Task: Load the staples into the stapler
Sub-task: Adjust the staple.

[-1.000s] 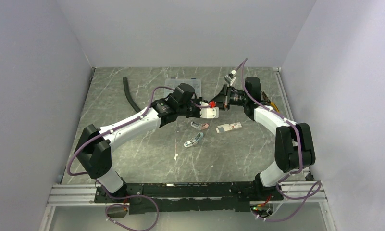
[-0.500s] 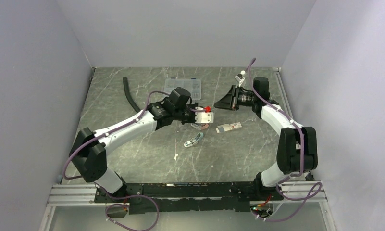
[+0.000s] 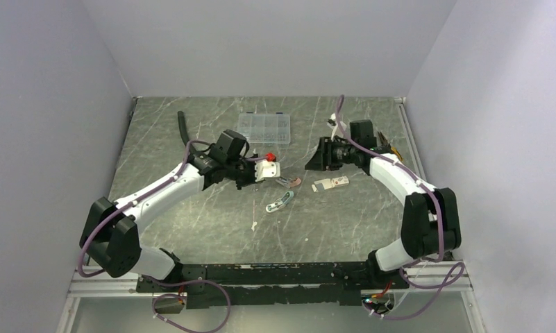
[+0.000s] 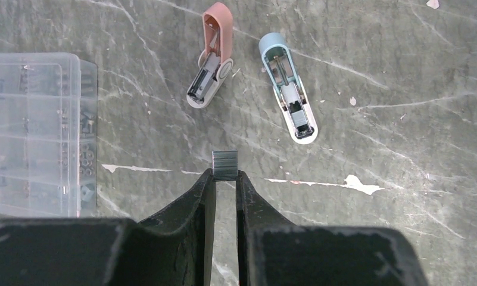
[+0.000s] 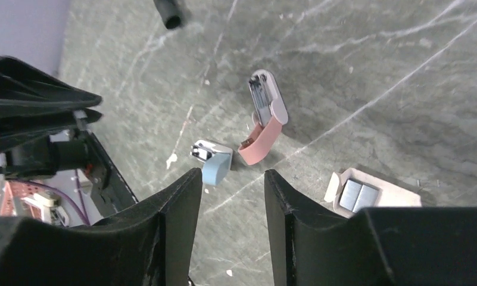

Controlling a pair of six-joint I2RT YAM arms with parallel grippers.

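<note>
The left gripper (image 4: 225, 179) has its fingers drawn narrow on the staples (image 4: 225, 165) – a short silvery strip pinched at the very tips and held up off the table (image 4: 402, 179). Ahead of it two mini staplers lie open on the stone, the pink stapler (image 4: 212, 56) and, just beside it, the blue stapler (image 4: 288, 86), each with its magazine channel turned upward. The right gripper (image 5: 233, 176) hovers on the far side of them with its fingers apart and nothing between them; a small white carton (image 5: 367, 193) with spare strips in it lies near it.

The step in hand looks like carrying the strip to a stapler – which of the two is meant cannot be told. The next move calls for lining the strip up lengthwise with the open channel and lowering it in squarely, legs down. The free gripper may need to steady the stapler's body, as so light a thing would likely slide.
</note>
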